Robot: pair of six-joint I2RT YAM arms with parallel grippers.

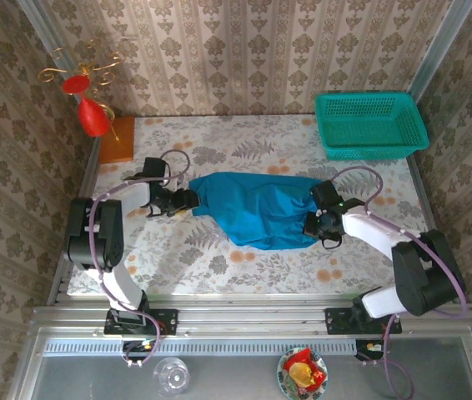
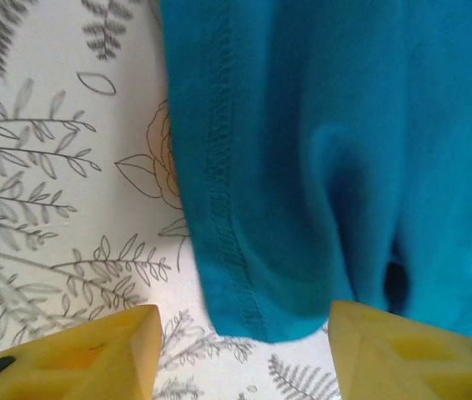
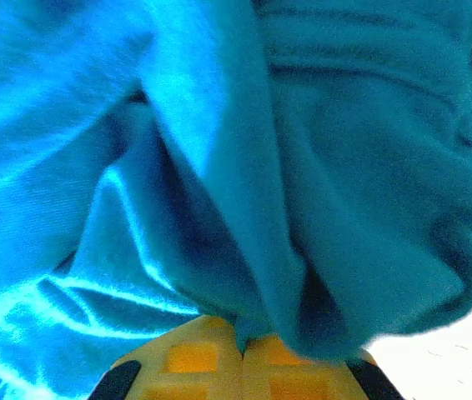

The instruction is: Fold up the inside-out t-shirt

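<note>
Blue t-shirt (image 1: 257,208) is lying bunched mid-frame on the bench (image 1: 219,267), right jaws pinching its right end, left jaws spread around its left end ungripped, so lifting now is risking a lopsided drag.

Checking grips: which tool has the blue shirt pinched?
The right tool, shut on a fold of the t-shirt; the left tool stands open astride the hem.

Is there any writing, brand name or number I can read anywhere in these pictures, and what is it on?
None can be read.
The blue t-shirt is plain, the teal basket has no label, and the wallpaper and tablecloth show only patterns.
Any print on the bright items in the near dish is too small to tell.
</note>
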